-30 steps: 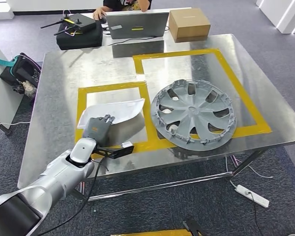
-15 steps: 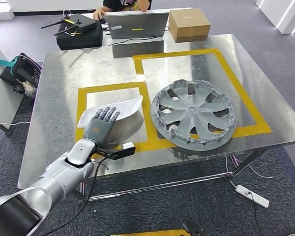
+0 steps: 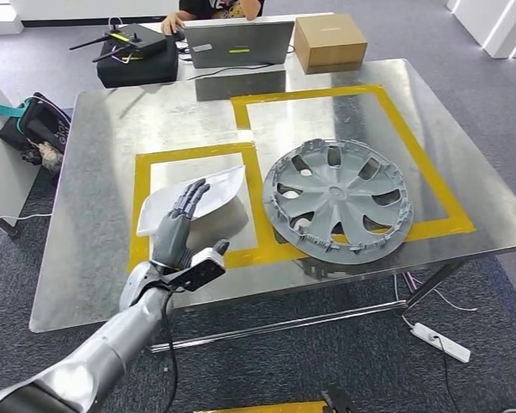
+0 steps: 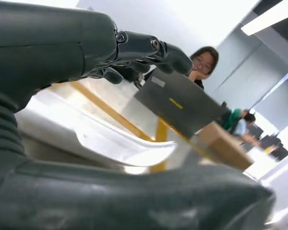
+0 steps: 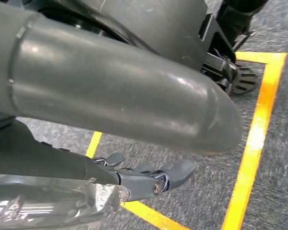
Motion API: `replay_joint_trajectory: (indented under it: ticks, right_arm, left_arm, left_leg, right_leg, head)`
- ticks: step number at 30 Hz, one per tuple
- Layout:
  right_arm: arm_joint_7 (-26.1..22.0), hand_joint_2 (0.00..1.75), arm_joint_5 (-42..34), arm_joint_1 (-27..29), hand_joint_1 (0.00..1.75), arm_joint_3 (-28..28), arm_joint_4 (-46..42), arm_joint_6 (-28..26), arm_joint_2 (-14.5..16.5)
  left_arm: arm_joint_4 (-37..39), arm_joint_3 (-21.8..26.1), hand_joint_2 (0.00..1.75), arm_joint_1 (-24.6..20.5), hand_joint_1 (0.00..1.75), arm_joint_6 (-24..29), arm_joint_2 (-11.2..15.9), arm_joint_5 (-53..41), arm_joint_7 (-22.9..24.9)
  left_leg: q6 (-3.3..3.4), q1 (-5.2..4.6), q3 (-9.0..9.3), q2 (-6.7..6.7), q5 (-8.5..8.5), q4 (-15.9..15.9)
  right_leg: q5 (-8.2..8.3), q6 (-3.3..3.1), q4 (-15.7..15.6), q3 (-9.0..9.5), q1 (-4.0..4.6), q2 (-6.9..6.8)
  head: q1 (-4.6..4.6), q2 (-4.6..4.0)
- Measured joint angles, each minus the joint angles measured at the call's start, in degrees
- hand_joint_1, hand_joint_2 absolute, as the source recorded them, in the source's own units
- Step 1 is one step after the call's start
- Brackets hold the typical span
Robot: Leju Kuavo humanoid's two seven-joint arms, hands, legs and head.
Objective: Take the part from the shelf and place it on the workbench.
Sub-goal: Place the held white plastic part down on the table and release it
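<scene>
The part is a long white curved panel [image 3: 210, 191]. It lies flat on the steel workbench [image 3: 100, 172], inside the small yellow-taped rectangle [image 3: 140, 163]. My left hand [image 3: 177, 225] hovers at the panel's near edge with its fingers spread, holding nothing. In the left wrist view the dark fingers [image 4: 153, 48] stretch out above the white panel [image 4: 99, 139] with a gap between them. My right hand [image 5: 150, 177] hangs low over grey floor, its fingers straight and nothing in them.
A grey hubcap [image 3: 336, 200] lies in the larger taped rectangle to the right. At the far edge stand a laptop [image 3: 239, 41], a cardboard box [image 3: 330, 41] and a black case [image 3: 138, 53], with a person seated behind. A bag [image 3: 38, 129] lies on the floor at left.
My left hand's fingers uncurled off the white panel, spread, and lifted back toward me. The panel stays lying in the small yellow rectangle.
</scene>
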Motion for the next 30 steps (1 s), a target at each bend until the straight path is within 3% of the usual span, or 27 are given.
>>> replay_joint_trajectory:
  ticks: [6,11,18,25,30]
  right_arm:
    - [-1.8,0.0,-1.7,2.1,0.0,-1.2,0.0,-0.9,-0.2]
    - [-2.8,0.0,-2.5,2.6,0.0,-2.2,0.0,-1.4,-0.9]
    - [-4.4,0.0,-3.1,2.5,0.0,-3.1,0.0,-1.5,-1.6]
    - [-5.6,0.0,-3.7,2.1,0.0,-3.6,0.0,-1.9,-1.6]
    - [-4.9,0.0,-4.3,2.2,0.0,-4.1,0.0,-2.2,-1.4]
  left_arm:
    - [-33.9,-0.3,0.0,16.5,0.0,-1.6,4.4,10.7,-0.9]
    - [-52.4,3.2,0.0,24.9,0.0,-12.1,6.1,14.6,-1.0]
    - [-60.4,6.9,0.0,29.2,0.0,-18.7,6.3,15.9,-1.0]
    - [-62.5,9.6,0.0,31.1,0.0,-20.8,6.5,16.1,-1.0]
    - [-63.1,12.0,0.0,31.7,0.0,-21.5,6.6,16.4,-1.0]
  left_leg:
    - [-0.03,0.02,0.01,0.01,-0.21,0.0]
    - [-0.09,0.02,0.07,-0.03,-0.28,0.0]
    - [-0.07,0.0,0.19,-0.05,-0.31,0.0]
    - [0.12,-0.2,0.26,-0.05,-0.44,0.0]
    - [0.55,-0.59,0.29,-0.05,-0.71,0.1]
  right_leg:
    - [-0.26,-0.03,0.0,0.02,0.0,-0.04]
    - [-0.4,-0.03,0.0,0.08,0.01,-0.1]
    - [-0.39,-0.02,0.0,0.23,-0.01,-0.11]
    - [-0.4,0.05,-0.1,0.31,-0.17,-0.13]
    - [-0.56,0.43,-0.1,0.36,-0.58,-0.13]
  head:
    - [-0.01,0.0]
    - [-0.01,0.0]
    - [-0.01,0.0]
    - [-0.01,0.0]
    - [-0.01,0.0]
